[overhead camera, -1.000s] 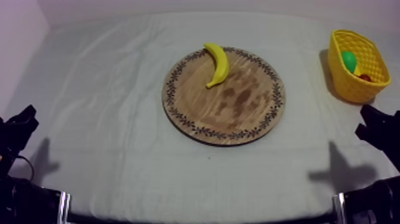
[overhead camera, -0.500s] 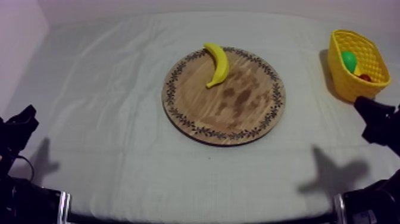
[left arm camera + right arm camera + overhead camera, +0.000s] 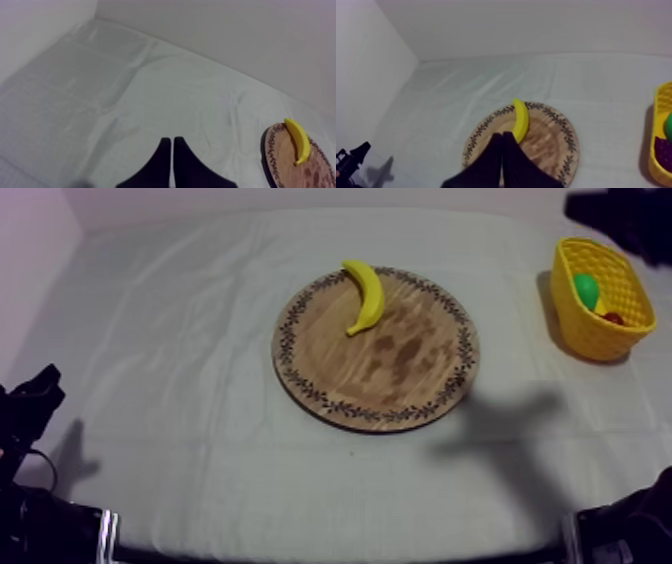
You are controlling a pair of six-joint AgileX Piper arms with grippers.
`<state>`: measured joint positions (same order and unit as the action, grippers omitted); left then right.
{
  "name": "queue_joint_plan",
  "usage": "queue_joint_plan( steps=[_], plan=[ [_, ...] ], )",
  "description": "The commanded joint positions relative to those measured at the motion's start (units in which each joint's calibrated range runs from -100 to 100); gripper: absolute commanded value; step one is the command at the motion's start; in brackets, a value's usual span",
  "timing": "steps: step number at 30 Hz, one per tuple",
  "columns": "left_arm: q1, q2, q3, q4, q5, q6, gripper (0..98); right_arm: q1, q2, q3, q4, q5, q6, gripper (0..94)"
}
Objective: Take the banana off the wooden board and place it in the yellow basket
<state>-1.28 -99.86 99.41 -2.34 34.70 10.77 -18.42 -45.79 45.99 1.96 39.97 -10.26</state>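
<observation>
Lifting off from its rest low at the table's 4 o'clock edge, the right arm [image 3: 622,213] has swung up within the last second and now comes in at the top view's 1 o'clock corner, above the yellow basket [image 3: 580,250]. Its shadow [image 3: 500,418] has slid across the cloth [image 3: 180,338] to the 4 o'clock side of the wooden board [image 3: 400,363]. The banana [image 3: 365,293] has not moved: it lies at the board's 12 o'clock rim, curving inward, free of any grip. In the right wrist view the right gripper [image 3: 501,137] points toward the board with its two black fingers pressed together in a narrow wedge, holding nothing, its tip still well away from the banana. The left gripper [image 3: 172,141] is likewise closed on nothing and has stayed parked at the table's 8 o'clock corner, well apart from the board. The basket, at 2 o'clock from the board, already holds a green fruit [image 3: 586,288] and a small red fruit [image 3: 613,318]. Judged from this, the reach has begun but the pick has not; the fingers would have to spread before coming down around the banana.
</observation>
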Motion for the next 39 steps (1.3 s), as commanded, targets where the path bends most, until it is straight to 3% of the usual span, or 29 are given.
queue_joint_plan(
  steps=[1, 18, 33, 35, 37, 39],
  plan=[
    [0.01, 0.03, 0.04, 0.02, -0.01, 0.00, 0.1, -0.30, 19.65, -15.18, -0.01, 0.84, -0.41, 0.7],
    [0.01, 0.03, 0.04, 0.02, -0.01, 0.00, 0.1, 0.05, 69.63, -56.23, 2.54, 13.54, -3.36, 2.4],
    [0.01, 0.03, 0.04, 0.02, -0.01, 0.00, 0.1, -0.81, 77.23, -56.39, 0.86, 18.68, 0.17, 9.7],
    [0.01, 0.03, 0.04, 0.02, -0.01, 0.00, 0.1, -1.04, 77.11, -56.00, 0.83, 19.69, 0.90, 17.9],
    [0.01, 0.03, 0.04, 0.02, -0.01, 0.00, 0.1, -1.42, 77.07, -55.88, 1.17, 20.97, 1.00, 48.7],
    [0.01, 0.03, 0.04, 0.02, -0.01, 0.00, 0.1, -1.92, 77.05, -55.68, 1.58, 22.12, 1.39, 69.8]
  ],
)
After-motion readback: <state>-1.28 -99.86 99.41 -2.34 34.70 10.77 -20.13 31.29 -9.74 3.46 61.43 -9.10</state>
